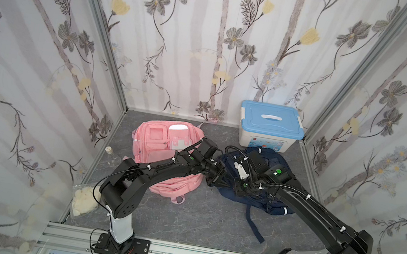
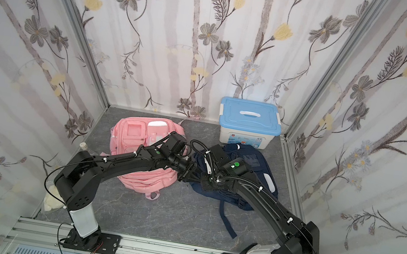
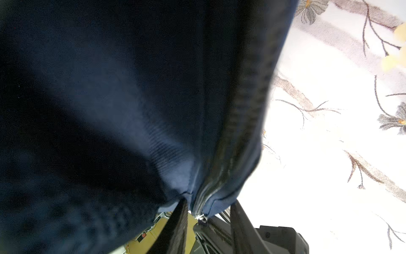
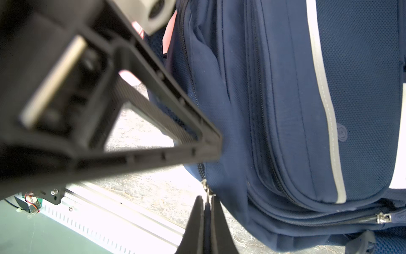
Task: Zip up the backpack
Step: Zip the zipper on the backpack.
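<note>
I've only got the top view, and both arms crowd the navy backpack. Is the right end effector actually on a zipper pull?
Observer: Yes. The right wrist view shows the right end effector shut on the zipper pull.
Operator: What's the left one doing?
Observer: The left end effector hovers part open at the navy backpack fabric close to that zipper.
Operator: Any other slider nearby?
Observer: One second slider, on a separate zipper line, untouched.

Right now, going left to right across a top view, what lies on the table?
Bag of white pieces → clear bottle → pink backpack → navy backpack.
</note>
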